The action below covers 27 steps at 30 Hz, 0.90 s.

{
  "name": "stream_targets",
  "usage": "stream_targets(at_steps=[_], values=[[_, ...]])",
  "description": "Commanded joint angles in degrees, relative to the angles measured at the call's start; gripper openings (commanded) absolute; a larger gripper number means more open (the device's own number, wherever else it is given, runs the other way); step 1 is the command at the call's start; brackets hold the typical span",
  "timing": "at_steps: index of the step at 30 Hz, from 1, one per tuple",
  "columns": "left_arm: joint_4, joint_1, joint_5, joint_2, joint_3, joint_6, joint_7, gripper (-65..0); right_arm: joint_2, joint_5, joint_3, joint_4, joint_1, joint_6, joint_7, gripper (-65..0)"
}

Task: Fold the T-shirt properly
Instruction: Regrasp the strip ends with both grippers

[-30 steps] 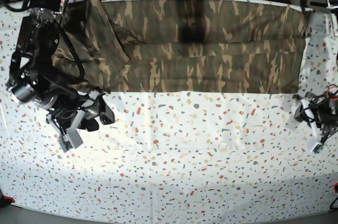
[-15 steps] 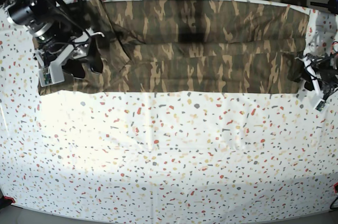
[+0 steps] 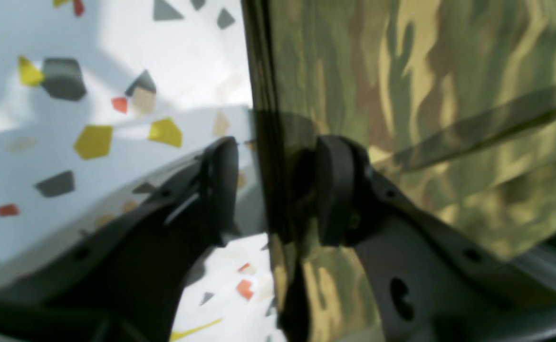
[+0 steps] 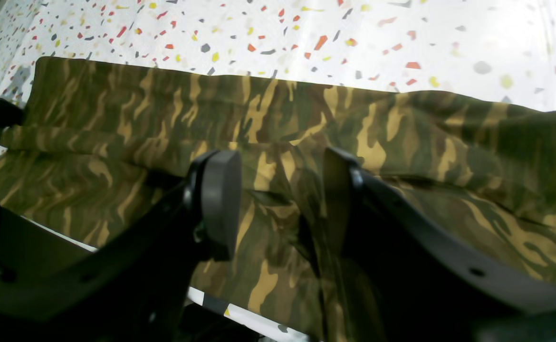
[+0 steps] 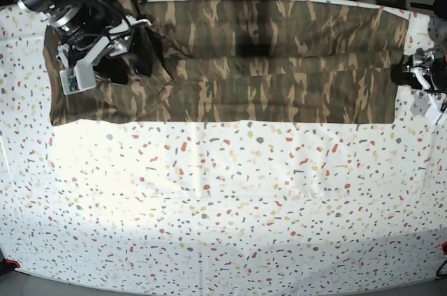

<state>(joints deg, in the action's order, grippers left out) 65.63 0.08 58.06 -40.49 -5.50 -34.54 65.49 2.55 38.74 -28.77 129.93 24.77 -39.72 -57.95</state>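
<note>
T-shirt (image 5: pixel 265 65) lies folded along the far surface (image 5: pixel 223 205); left tool (image 3: pixel 278 190) straddles its edge, right tool (image 4: pixel 278 199) gapes above it.

White speckled tablecloth (image 5: pixel 230 205), bright glare patch, dark backdrop behind

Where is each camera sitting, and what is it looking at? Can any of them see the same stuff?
Base: high above the speckled table, looking down at the T-shirt, both arms at its ends.
Left wrist: on the left arm, close up; the left claw is open astride the shirt's edge.
Right wrist: on the right arm, looking along the shirt past the open right claw.
Shared: all three show the camouflage shirt and the speckled cloth.
</note>
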Motion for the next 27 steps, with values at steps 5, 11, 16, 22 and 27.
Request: stream_targets(at_steps=[5, 11, 16, 22, 27], values=[[-8.2, -3.1, 17.9, -0.8, -0.1, -4.5, 11.4, -38.8, 0.2, 0.9, -0.1, 1.1, 0.0, -0.3, 1.1, -36.2], [-10.1, -3.0, 22.4, -0.8, -0.1, -5.5, 14.0, -38.8, 0.2, 1.0, -0.1, 1.1, 0.0, -0.3, 0.9, -36.2], [-10.0, -3.1, 22.4, -0.8, -0.1, -5.5, 12.3, -40.9, 0.2, 0.9, -0.1, 1.1, 0.0, -0.3, 0.9, -36.2], [-10.0, -3.1, 22.4, 0.5, -0.1, -5.5, 12.7, -65.0, 0.2, 1.0, -0.1, 1.1, -0.1, -0.3, 0.9, -36.2], [-8.7, -3.1, 22.4, 2.3, -2.6, -5.5, 13.3, -65.0, 0.2, 2.4, -0.1, 1.1, -0.2, -0.3, 1.0, -36.2]])
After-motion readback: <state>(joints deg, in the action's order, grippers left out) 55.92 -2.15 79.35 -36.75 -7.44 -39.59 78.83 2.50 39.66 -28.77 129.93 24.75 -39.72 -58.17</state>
